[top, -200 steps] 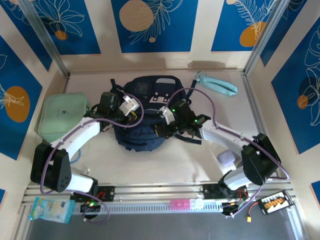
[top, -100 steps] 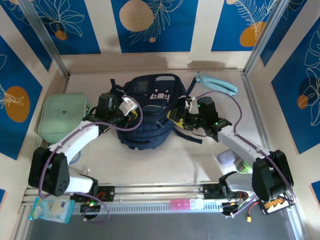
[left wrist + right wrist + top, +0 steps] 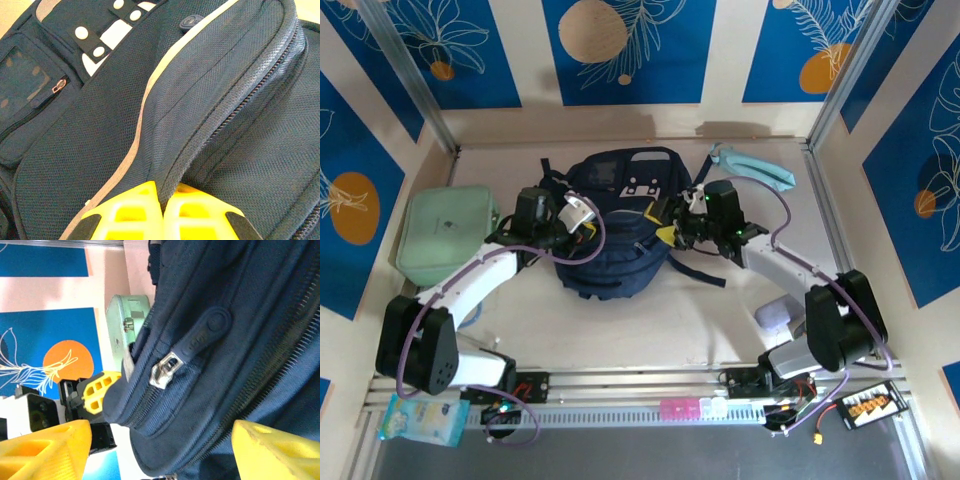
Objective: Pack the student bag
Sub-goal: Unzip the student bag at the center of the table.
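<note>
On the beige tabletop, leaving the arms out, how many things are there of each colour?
Navy-blue backpack: 1
Mint-green zip case: 1
Light-blue pouch: 1
Pale lilac object, kind unclear: 1
Blue round-edged object, kind unclear: 1
Total: at least 5

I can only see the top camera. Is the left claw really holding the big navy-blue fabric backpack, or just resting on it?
Observer: Holding. On the left wrist camera, the left gripper is pinched shut on a fold of the navy-blue fabric backpack, right beside its thin light stripe.
Operator: Is the right claw holding something too?
Observer: No. On the right wrist camera, the right gripper is open, its yellow fingers wide apart and empty.
Operator: What is it pointing at?
Observer: A silver zipper slider with a navy rubbery pull tab, ahead of the fingers and untouched.
</note>
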Motion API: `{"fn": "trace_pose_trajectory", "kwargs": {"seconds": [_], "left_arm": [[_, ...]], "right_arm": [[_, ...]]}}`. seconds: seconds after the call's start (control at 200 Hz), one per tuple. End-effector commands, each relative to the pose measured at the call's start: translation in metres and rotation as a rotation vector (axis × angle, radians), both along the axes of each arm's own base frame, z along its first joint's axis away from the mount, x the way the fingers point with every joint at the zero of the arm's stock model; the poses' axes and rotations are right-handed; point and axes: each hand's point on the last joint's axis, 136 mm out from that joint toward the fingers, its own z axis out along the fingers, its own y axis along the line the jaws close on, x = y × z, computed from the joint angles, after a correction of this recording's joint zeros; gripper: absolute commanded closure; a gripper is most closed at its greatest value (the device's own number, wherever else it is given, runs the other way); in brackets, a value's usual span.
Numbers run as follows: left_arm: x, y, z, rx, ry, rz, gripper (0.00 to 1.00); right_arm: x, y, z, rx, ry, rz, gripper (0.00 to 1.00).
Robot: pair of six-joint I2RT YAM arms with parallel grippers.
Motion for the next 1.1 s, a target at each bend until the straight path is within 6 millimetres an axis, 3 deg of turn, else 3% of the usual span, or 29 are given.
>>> {"fn": "trace_pose_trajectory", "kwargs": {"seconds": [0.0,0.325,0.46,0.52,0.665,0.79,0.98,1.095], "left_arm": [[-0.003,-0.014,0.038,-0.084,-0.113,-0.070,1.00],[-0.008,-0.014,0.033,-0.058,-0.102,-0.093,1.00],[-0.011,-0.013,0.025,-0.027,-0.076,-0.102,0.93],[-0.010,-0.013,0.024,-0.026,-0.069,-0.091,0.85],[0.000,-0.004,0.029,-0.043,-0.053,0.023,0.58],[0.011,0.017,0.040,-0.099,-0.009,0.247,0.44],[-0.008,0.033,0.066,-0.390,0.206,0.518,0.45],[-0.029,0.023,0.067,-0.553,0.423,0.615,0.45]], "right_arm": [[0.004,0.009,0.007,0.040,0.016,0.018,0.25],[0.010,0.027,-0.011,0.061,0.181,0.025,0.25],[0.009,0.042,-0.022,0.053,0.289,0.047,0.26],[0.007,0.049,-0.025,0.041,0.313,0.060,0.33],[0.005,0.056,-0.028,0.023,0.313,0.080,0.65],[0.004,0.060,-0.023,0.006,0.275,0.103,0.78],[0.003,0.065,-0.015,-0.022,0.207,0.110,0.83],[0.002,0.070,-0.016,-0.055,0.170,0.116,0.84]]}}
